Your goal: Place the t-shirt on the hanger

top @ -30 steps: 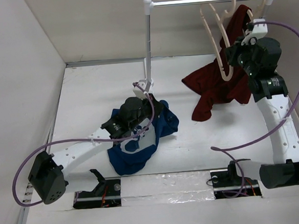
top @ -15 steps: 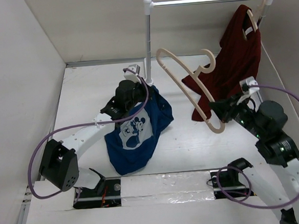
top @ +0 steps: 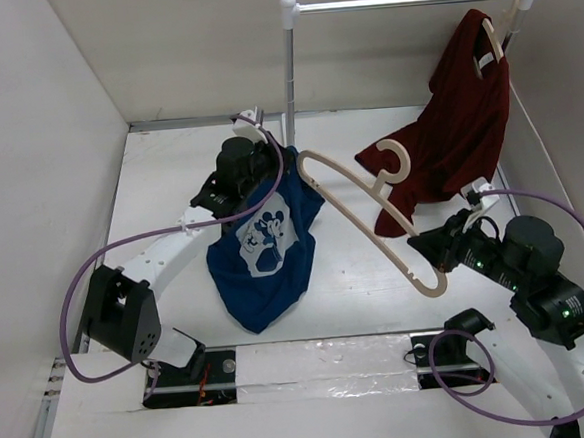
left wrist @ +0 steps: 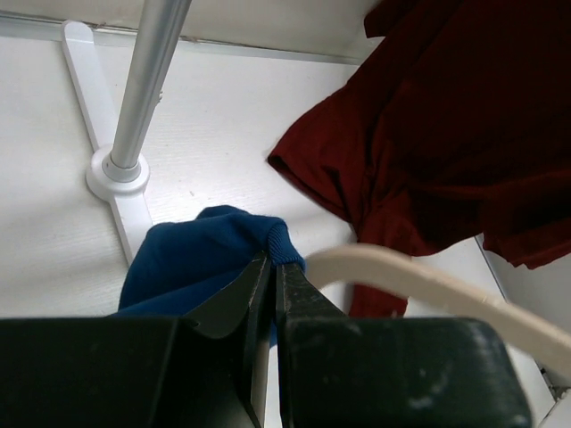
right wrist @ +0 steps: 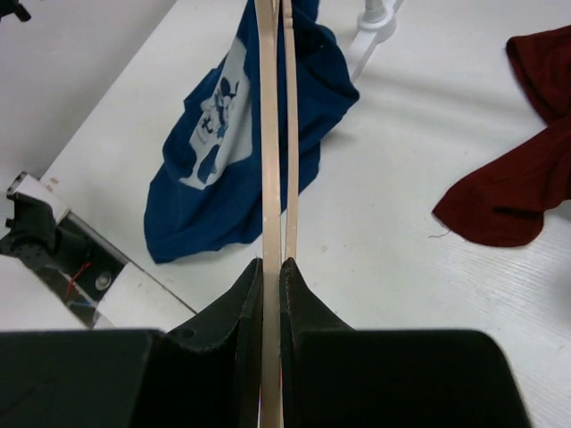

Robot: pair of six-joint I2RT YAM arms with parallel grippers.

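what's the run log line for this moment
left gripper: shut on t-shirt | right gripper: shut on hanger, end beside t-shirt | t-shirt not yet on hanger

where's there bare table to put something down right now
Bare table lies between the left wall and the left arm, and near the front between the t-shirt and the right arm. The centre is crowded: t-shirt, hanger and dark red shirt hang close together.

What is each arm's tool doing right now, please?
Left tool: closed, holding the t-shirt.
Right tool: closed, holding the hanger.
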